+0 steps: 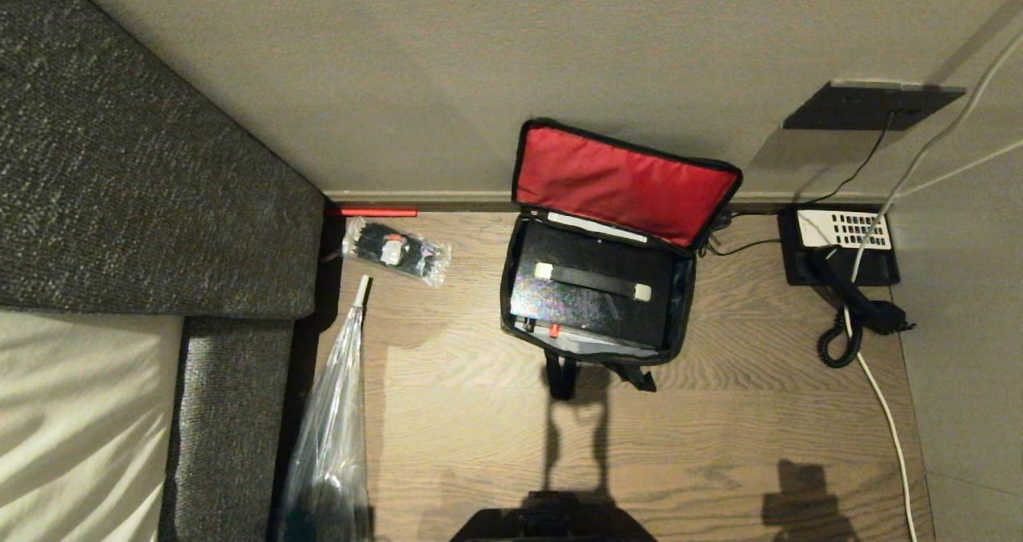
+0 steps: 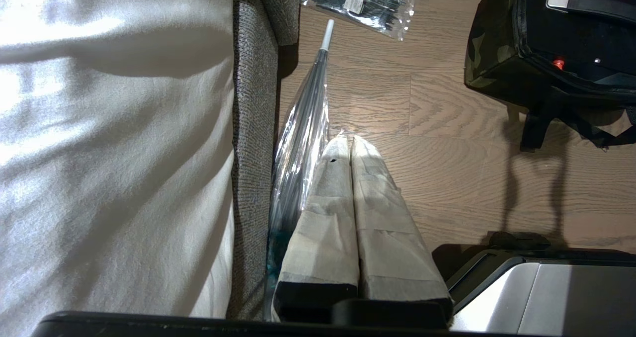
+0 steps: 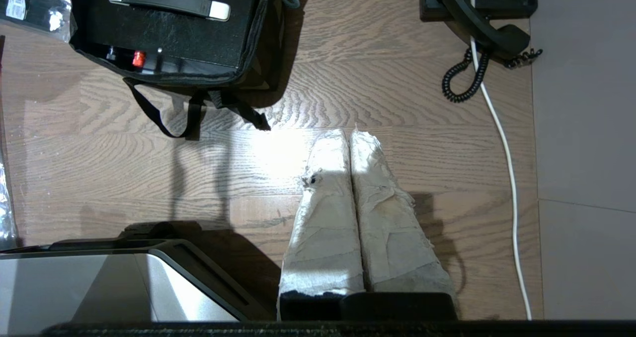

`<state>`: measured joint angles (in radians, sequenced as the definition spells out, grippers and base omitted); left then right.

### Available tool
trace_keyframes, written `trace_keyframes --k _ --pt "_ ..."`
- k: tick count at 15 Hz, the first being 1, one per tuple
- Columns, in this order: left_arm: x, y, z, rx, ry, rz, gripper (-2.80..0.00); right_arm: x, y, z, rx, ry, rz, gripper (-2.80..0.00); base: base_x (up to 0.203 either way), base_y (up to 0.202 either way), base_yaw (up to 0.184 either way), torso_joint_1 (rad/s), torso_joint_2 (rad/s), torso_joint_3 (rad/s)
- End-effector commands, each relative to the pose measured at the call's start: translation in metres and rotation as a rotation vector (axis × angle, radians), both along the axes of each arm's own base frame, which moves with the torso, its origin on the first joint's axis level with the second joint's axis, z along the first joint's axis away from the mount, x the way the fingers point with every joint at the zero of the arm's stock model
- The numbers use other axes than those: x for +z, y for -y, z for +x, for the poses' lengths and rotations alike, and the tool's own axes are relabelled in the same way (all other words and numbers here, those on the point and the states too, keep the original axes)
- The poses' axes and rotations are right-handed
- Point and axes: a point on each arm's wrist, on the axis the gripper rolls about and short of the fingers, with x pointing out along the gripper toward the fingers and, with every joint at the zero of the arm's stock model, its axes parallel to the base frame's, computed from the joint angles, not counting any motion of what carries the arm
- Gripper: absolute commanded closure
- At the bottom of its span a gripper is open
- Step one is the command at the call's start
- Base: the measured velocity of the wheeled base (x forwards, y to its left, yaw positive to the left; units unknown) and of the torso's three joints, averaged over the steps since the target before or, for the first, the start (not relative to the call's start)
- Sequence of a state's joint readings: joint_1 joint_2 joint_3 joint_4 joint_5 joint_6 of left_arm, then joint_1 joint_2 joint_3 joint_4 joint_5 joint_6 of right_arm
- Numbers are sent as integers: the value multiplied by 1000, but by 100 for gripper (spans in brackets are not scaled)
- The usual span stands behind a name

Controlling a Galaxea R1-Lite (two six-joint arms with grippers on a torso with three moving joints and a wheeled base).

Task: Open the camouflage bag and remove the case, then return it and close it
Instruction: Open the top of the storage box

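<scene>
The camouflage bag (image 1: 507,286) stands open on the wooden floor against the wall, its red-lined lid (image 1: 623,178) folded back. The flat black case (image 1: 559,306) lies inside it, handle strap up, a small red mark at its near edge. The left wrist view shows the bag (image 2: 492,53), and the right wrist view shows the bag (image 3: 266,34) with the case (image 3: 189,36) in it. My left gripper (image 2: 350,140) hangs shut and empty over the floor near the sofa. My right gripper (image 3: 349,134) is also shut and empty, well short of the bag. Neither arm shows in the head view.
A grey sofa (image 1: 144,166) fills the left. A clear packet of black ties (image 1: 396,250) and a wrapped umbrella (image 1: 336,414) lie beside it. A black phone (image 1: 843,246) with a coiled cord and a white cable (image 1: 887,414) sit at the right. My base (image 1: 551,522) is at the near edge.
</scene>
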<state>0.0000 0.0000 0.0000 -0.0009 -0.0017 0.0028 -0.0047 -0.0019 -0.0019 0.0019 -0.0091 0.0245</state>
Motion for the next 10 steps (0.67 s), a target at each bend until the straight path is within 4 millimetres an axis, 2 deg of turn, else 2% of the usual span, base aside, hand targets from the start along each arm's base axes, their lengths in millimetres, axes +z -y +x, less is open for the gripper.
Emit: trace_keyframes --k 1,10 --pt "0 0 0 0 1 0 0 0 0 0 0 -6 0 0 0 0 0 0 0 0" --pt "0 0 0 0 1 0 0 0 0 1 0 -7 0 0 0 0 0 0 0 0"
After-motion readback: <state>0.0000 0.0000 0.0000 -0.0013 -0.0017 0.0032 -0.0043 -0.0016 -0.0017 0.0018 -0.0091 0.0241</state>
